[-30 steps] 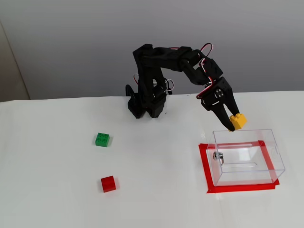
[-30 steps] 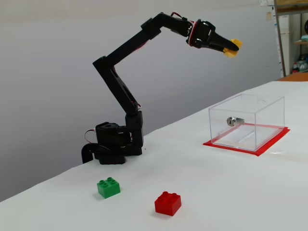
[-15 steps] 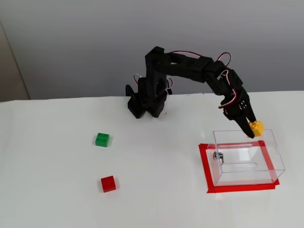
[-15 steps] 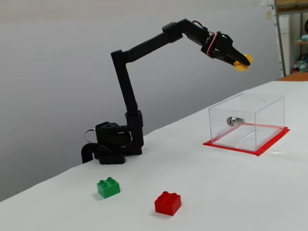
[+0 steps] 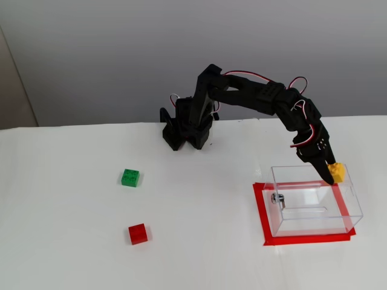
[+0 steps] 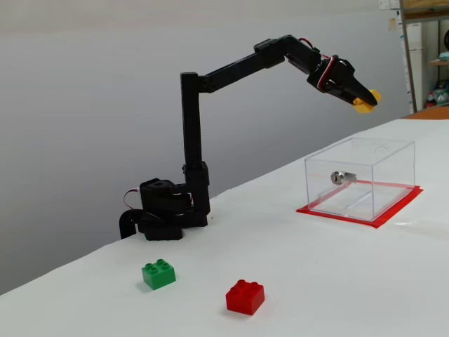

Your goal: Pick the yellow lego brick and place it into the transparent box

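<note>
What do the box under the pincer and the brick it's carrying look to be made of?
The transparent box: clear rigid plastic, probably acrylic; the table and red tape show through its thin, glossy walls. The small fitting on its side looks like shiny metal. The yellow lego brick, held in the pincer: opaque moulded plastic, smooth and evenly coloured, like the red and green bricks.

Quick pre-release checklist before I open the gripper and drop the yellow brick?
1. Grip: gripper shut on the yellow lego brick - ok.
2. Height: brick is held clear above the transparent box rim - ok.
3. Brick over the opening: the higher fixed view puts it at the far right corner; the low one near the far edge - cannot tell.
4. Box interior: no bricks inside - ok.
5. Red brick and green brick far from box - ok.
</note>
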You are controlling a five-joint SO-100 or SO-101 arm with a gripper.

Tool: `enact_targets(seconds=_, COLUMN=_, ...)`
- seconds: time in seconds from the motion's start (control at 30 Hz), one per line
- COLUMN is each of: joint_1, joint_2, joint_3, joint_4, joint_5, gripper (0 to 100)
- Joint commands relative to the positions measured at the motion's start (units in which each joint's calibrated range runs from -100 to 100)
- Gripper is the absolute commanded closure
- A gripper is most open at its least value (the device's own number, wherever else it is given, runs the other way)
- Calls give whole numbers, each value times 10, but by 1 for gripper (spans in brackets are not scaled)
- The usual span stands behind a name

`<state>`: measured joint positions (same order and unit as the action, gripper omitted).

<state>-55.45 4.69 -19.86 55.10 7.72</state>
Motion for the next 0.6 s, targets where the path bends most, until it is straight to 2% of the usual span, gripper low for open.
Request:
enact_targets(seconds=0.0, joint_1=-3, joint_2=-3, joint_3=-3, joint_4=1, joint_5=-2, gripper=85)
enact_targets(seconds=0.57, joint_1=-5, joint_2=1, joint_3=-3, joint_4=1, joint_5=-3, gripper=85)
